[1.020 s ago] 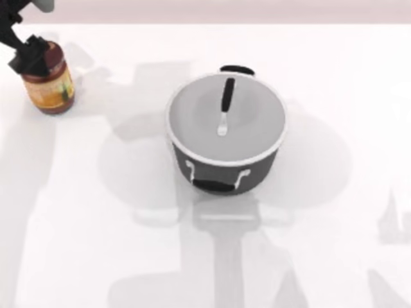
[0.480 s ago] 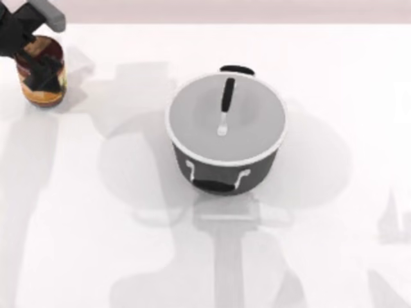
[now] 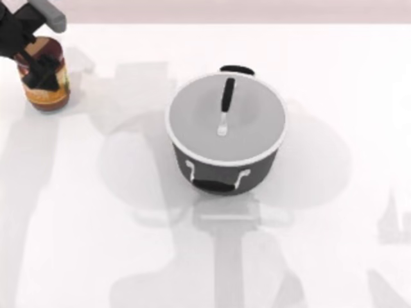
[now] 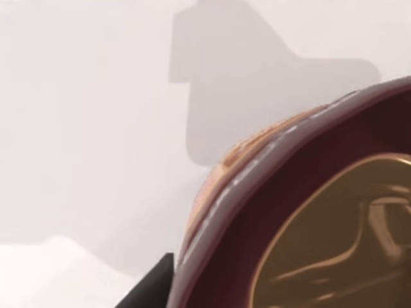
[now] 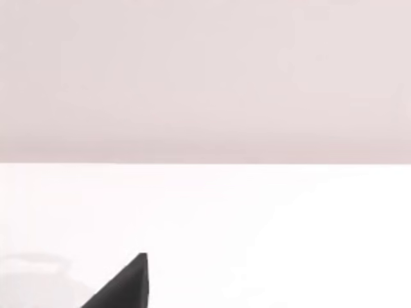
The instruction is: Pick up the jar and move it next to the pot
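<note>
The jar point(image 3: 46, 90), with a brown lid and orange-yellow label, is at the table's far left back corner. My left gripper point(image 3: 38, 66) reaches over it from the left and is shut on the jar around its top. In the left wrist view the jar's lid point(image 4: 308, 231) fills the lower right of the picture, with one dark fingertip point(image 4: 157, 285) against its side. The pot point(image 3: 221, 172), dark grey with a grey lid point(image 3: 250, 122) and black handle, stands mid-table, well right of the jar. My right arm is out of the top view; its wrist view shows one fingertip point(image 5: 128, 285) over bare table, the gripper open.
The table's back edge point(image 3: 205, 24) runs just behind the jar. White table surface point(image 3: 115, 192) lies between the jar and the pot. The pot's side handles point(image 3: 236, 70) stick out at its back and front.
My left gripper moved from the jar's left onto its top and closed. In the last half second the jar shifted slightly right and toward the front with it.
</note>
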`<action>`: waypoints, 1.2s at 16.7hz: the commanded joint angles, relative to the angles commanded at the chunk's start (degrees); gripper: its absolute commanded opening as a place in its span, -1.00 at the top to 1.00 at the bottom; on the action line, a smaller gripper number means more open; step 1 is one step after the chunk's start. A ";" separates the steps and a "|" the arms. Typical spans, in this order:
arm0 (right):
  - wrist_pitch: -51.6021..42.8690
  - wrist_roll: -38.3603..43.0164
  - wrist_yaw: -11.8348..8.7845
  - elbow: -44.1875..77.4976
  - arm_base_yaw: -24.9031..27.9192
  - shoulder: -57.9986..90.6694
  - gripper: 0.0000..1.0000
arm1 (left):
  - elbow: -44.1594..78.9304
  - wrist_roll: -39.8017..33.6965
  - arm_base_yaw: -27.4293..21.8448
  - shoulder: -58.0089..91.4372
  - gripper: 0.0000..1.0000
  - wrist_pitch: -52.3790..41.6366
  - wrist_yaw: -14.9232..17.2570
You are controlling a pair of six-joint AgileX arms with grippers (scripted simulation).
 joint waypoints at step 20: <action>0.00 0.00 0.00 0.00 0.00 0.00 -1.00 | -4.15 0.06 0.68 -4.19 1.00 -0.33 0.08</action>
